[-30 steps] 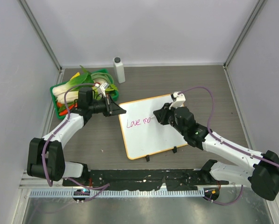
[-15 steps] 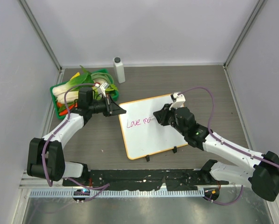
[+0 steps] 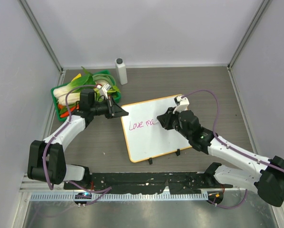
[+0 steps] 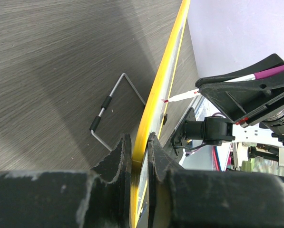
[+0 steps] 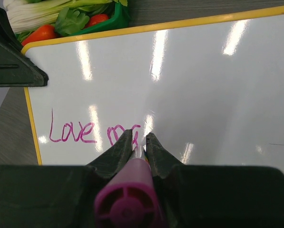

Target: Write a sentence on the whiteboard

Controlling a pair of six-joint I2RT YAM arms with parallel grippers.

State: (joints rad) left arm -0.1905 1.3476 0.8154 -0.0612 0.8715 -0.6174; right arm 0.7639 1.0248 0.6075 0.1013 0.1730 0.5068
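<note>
The right gripper (image 5: 139, 142) squeezes the pink marker (image 5: 127, 204) at the end of the sentence (image 5: 73, 132), with bare whiteboard (image 5: 218, 95) stretching toward its right edge (the left gripper (image 4: 138, 142) pinches its far left corner).

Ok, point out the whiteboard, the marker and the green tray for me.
whiteboard (image 3: 149, 142), top external view, bare lower part of its white face.
marker (image 5: 126, 202), right wrist view, magenta end cap.
green tray (image 5: 116, 20), right wrist view, corner wall.

Bright, even light falls from overhead, leaving long white glare streaks on the glossy white, orange-framed whiteboard (image 5: 203, 71), a soft diagonal shadow across the dark wood-grain table (image 4: 51, 71), and the thick magenta marker (image 5: 126, 204) blurred close to the lens.
</note>
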